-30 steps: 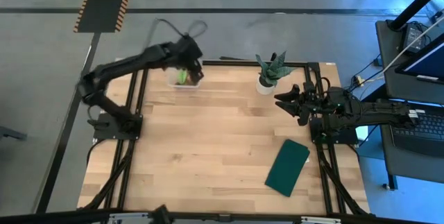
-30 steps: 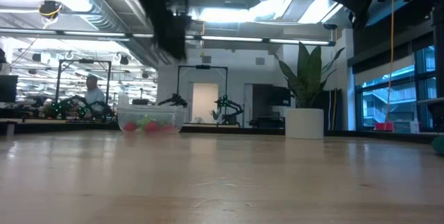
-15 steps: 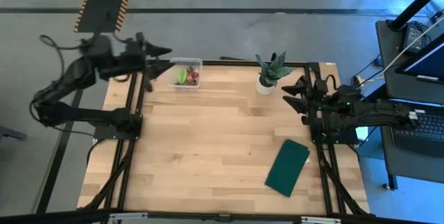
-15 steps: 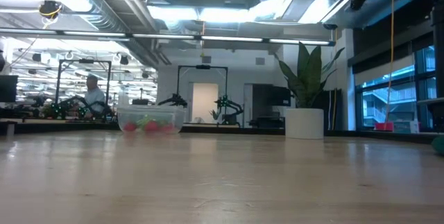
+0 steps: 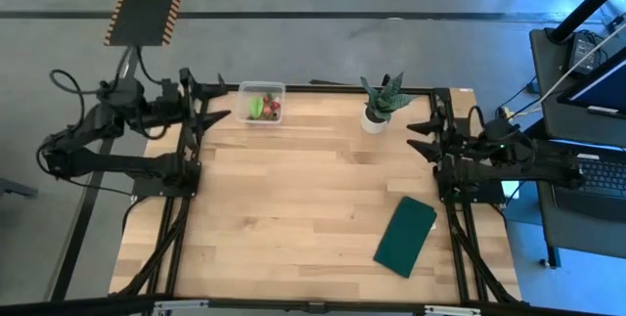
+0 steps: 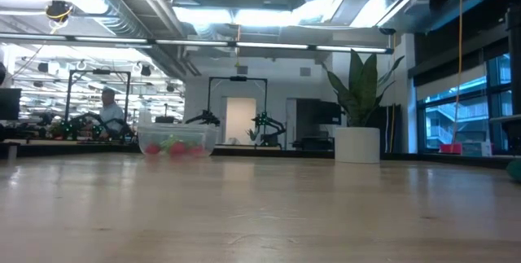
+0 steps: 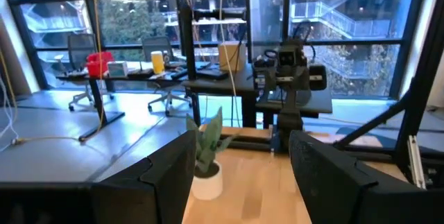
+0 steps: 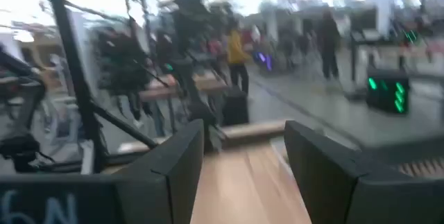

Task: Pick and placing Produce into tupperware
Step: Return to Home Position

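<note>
One tupperware (image 5: 243, 96): a clear rectangular tub with rounded corners, at the far edge of the table (image 5: 293, 189), well apart from the potted plant (image 5: 379, 101) on its left-arm side. Contents: produce (image 5: 262, 109), one bright green lumpy piece beside red fruit; the red pieces cannot be counted apart. One dark green flat rectangle (image 5: 405, 236), nearer the front than the plant. Two grippers. Left gripper (image 5: 217, 101): fingers spread apart, empty, just beyond the tub on the side away from the plant. Right gripper (image 5: 419, 136): fingers likewise spread, empty, near the plant on its other side. Several people (image 6: 108, 108) in the room behind. Pale marks (image 8: 35, 207) on the right gripper's body, too blurred to read.
</note>
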`<control>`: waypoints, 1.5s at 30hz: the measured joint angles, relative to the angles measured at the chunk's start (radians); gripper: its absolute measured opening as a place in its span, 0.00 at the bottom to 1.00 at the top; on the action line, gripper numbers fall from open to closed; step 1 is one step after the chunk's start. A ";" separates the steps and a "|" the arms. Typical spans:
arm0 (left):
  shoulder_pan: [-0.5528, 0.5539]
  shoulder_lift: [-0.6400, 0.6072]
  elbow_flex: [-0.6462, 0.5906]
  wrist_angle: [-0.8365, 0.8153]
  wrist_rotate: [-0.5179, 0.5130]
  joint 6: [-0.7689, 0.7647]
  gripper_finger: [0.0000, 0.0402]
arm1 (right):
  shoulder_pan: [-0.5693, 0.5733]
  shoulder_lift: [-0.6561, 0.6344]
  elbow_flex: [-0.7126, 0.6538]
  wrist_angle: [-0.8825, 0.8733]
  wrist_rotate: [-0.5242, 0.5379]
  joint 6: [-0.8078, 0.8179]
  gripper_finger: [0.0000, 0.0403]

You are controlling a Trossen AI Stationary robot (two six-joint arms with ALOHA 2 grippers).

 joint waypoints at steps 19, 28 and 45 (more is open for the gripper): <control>0.000 -0.512 -0.570 0.211 -0.071 -0.046 0.56 | 0.006 0.002 -0.130 -0.033 0.243 -0.020 0.51; 0.001 -0.625 -0.802 0.307 -0.106 -0.060 0.56 | 0.053 -0.002 -0.313 0.291 0.227 -0.051 0.51; 0.001 -0.626 -1.055 0.545 -0.107 -0.123 0.56 | 0.136 -0.004 -0.440 0.529 0.218 -0.106 0.51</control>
